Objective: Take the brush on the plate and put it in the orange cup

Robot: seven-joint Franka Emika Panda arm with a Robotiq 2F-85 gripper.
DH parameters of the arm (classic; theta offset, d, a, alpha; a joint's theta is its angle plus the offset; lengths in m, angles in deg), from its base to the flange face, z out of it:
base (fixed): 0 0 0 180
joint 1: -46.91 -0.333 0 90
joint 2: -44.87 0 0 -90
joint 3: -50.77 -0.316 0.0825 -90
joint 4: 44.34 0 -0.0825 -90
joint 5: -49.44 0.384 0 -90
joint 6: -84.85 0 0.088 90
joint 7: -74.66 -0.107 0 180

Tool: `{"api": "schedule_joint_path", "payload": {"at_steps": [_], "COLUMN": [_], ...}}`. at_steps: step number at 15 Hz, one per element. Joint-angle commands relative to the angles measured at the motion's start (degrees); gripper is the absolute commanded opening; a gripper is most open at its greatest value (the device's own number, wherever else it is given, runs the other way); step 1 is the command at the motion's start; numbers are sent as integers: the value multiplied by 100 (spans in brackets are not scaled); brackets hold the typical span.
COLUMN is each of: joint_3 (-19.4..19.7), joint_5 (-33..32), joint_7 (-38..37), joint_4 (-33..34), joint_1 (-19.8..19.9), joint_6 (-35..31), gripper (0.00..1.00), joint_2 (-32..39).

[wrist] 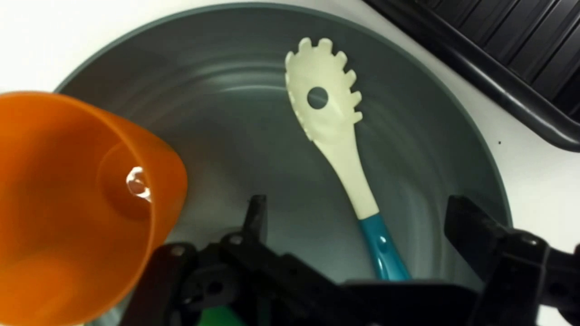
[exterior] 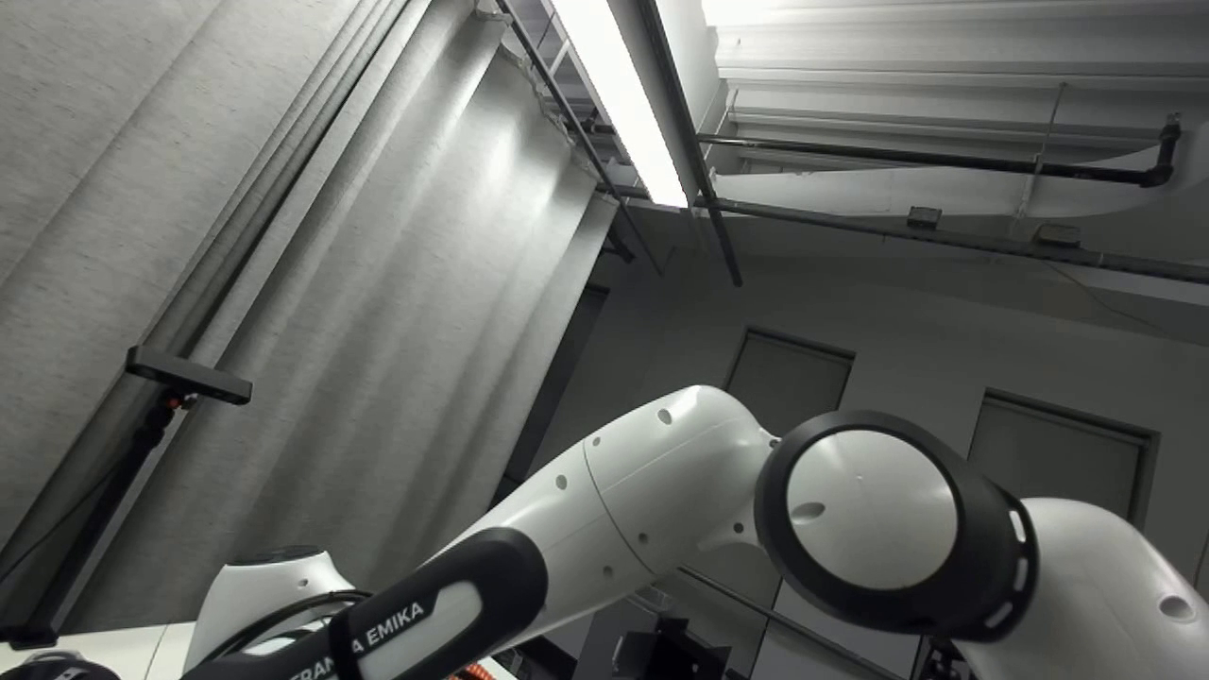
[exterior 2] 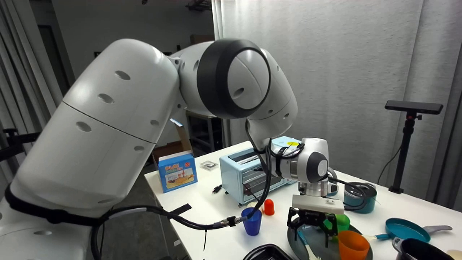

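Note:
The brush is a cream, toothed utensil [wrist: 351, 174] with a teal handle. It lies on the dark grey plate [wrist: 253, 163]. In an exterior view the brush [exterior 2: 305, 242] and the plate [exterior 2: 322, 250] also show. The orange cup [wrist: 170, 167] stands upright on the plate, left of the brush in the wrist view, and shows in an exterior view [exterior 2: 353, 246]. My gripper [wrist: 357, 203] is open and empty, above the plate. Its fingers are on either side of the teal handle, apart from it; the handle's end is hidden. The gripper also shows in an exterior view [exterior 2: 312, 239].
A green cup [exterior 2: 343, 222] is behind the gripper, close to the orange cup. A black ridged tray [wrist: 498, 59] lies beside the plate. A blue cup [exterior 2: 252, 222], a red cup [exterior 2: 269, 207], a toaster oven [exterior 2: 238, 180], a teal pan [exterior 2: 406, 229] and a dark pot [exterior 2: 422, 249] stand around.

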Motion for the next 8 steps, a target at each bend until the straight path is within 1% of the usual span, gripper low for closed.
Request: {"api": "schedule_joint_path", "payload": {"at_steps": [1,5,6,7,8], "joint_3": [-92,-101,-102,-99,-102], "joint_5": [107,124,122,114,116], "joint_7": [195,198,197,191,190], "joint_4": [369,490,521,542,569], "joint_1": [89,91,89,82,81], "joint_6": [243,269,278,285,298], "gripper": [100,100,95,74,71], "joint_2": [265,400,430,453,475]}}
